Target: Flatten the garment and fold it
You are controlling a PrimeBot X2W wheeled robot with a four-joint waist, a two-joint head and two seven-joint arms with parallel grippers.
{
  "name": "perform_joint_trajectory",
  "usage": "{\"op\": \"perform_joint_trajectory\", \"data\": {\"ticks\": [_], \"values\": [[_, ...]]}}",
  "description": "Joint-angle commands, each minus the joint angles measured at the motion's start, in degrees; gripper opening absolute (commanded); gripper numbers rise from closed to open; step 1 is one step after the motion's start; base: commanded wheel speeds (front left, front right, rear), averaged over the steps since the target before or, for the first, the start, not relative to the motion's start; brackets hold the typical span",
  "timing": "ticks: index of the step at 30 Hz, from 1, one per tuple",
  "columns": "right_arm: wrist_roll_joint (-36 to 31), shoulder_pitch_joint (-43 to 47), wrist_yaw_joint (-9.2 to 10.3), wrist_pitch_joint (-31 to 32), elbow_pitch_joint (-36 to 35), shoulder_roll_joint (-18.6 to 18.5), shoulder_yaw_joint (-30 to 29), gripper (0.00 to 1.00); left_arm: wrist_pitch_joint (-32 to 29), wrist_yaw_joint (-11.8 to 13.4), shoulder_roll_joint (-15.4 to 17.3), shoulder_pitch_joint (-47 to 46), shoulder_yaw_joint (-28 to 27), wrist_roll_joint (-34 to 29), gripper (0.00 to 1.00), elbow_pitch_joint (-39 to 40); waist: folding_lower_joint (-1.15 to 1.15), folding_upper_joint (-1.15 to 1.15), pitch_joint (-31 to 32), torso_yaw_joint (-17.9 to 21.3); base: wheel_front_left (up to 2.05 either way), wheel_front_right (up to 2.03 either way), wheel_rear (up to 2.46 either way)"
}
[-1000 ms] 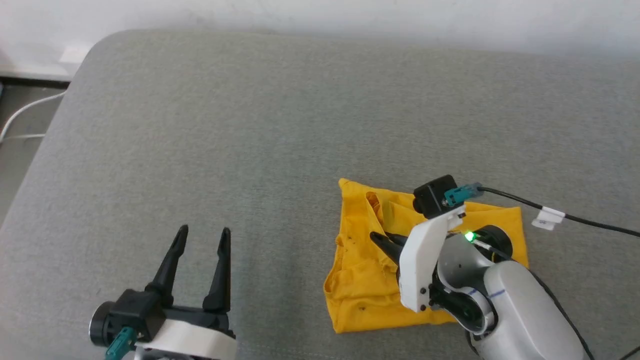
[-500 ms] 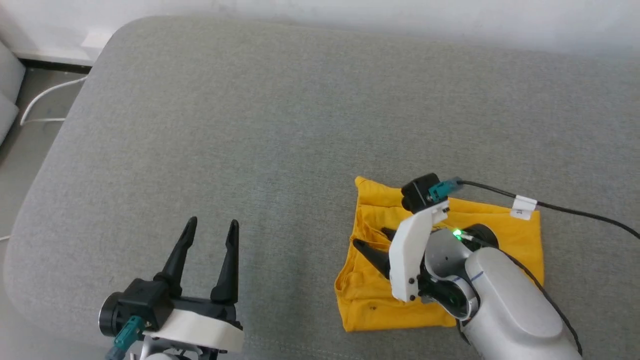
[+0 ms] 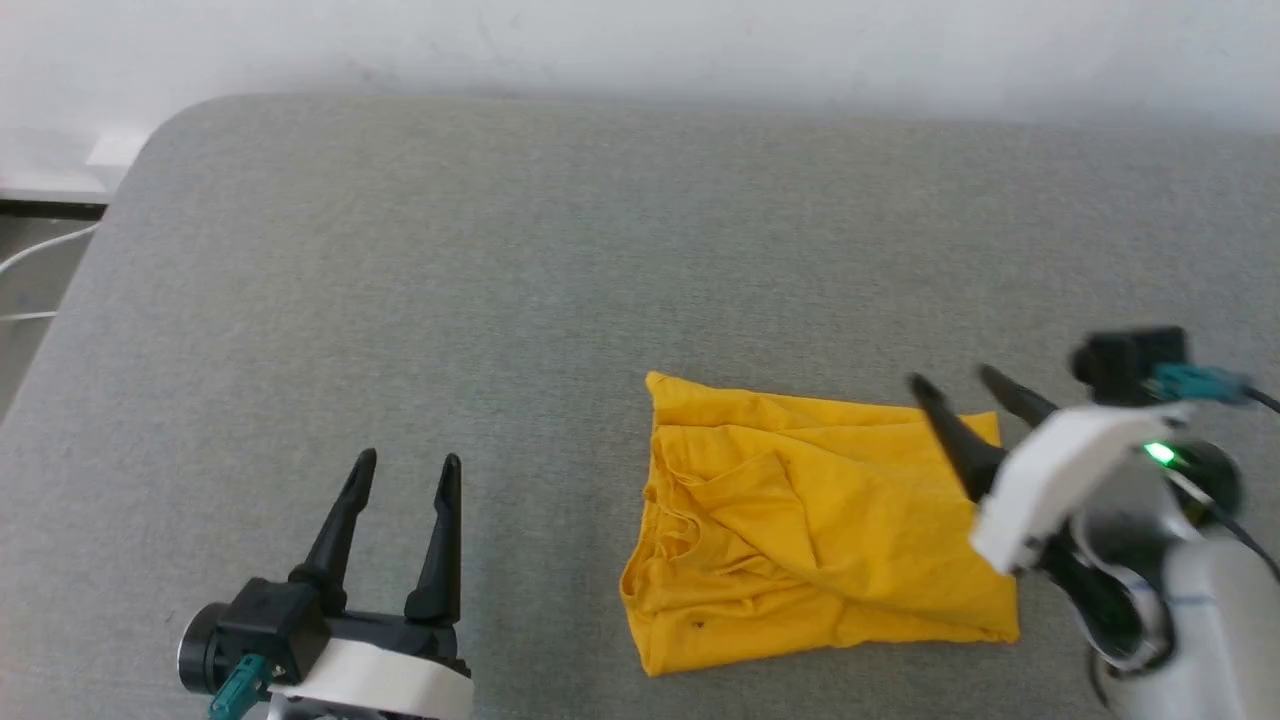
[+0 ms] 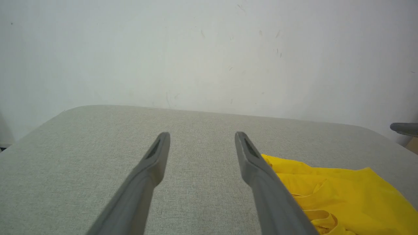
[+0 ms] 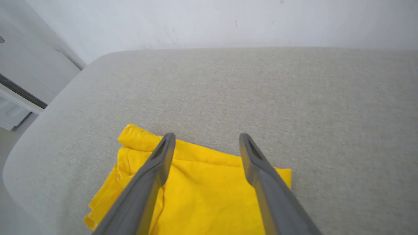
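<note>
- The right tool [image 3: 950,377], pinched on the garment [image 3: 820,520] a second ago, now stands open, drawn back over its far right corner. The fold looks released, probably finished.
- The garment lies as a rumpled yellow rectangle on the grey bench [image 3: 500,250], near side, right of centre.
- The left tool [image 3: 410,458] hovers open, well apart to its left.

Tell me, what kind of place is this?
Likely a room indoors, home or lab: a grey upholstered surface like a bed or sofa, a plain white wall behind it, a yellow garment on it.
</note>
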State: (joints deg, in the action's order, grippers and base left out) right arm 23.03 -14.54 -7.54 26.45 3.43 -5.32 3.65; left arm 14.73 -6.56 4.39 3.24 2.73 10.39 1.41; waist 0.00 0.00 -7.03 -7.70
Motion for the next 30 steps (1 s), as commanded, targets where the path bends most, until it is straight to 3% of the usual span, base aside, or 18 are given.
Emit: {"op": "perform_joint_trajectory", "data": {"ticks": [1,7,12,29,30], "values": [[-1.92,3.22,0.05,1.46,-3.44,-0.59,-2.52,1.00,0.27,0.11,0.48,0.12,-0.10,-0.70,1.00,0.80,0.00,0.00,-0.84,1.66,0.00,0.00,0.00],[-4.95,9.72,0.05,5.93,-10.28,-1.76,-7.63,1.00,0.27,0.28,0.72,0.00,-0.35,-0.66,1.00,2.01,0.00,0.00,-3.92,3.20,0.00,0.00,0.00],[-7.56,11.71,0.05,7.05,-10.78,-2.34,-6.99,1.00,0.27,0.20,0.89,-0.80,-0.16,-0.57,1.00,2.25,0.00,0.00,-6.22,3.05,0.00,0.00,0.00],[-5.82,8.99,0.05,6.55,2.02,-0.49,-6.33,1.00,0.27,0.23,2.00,-2.23,0.04,-0.41,1.00,1.99,0.00,0.00,-8.69,0.84,0.00,0.00,0.00],[-5.33,8.55,0.05,6.47,2.83,-0.20,-6.49,0.89,0.27,0.23,2.06,-2.28,0.09,-0.39,1.00,1.94,0.00,0.00,-8.79,0.87,0.00,0.00,0.00]]}}
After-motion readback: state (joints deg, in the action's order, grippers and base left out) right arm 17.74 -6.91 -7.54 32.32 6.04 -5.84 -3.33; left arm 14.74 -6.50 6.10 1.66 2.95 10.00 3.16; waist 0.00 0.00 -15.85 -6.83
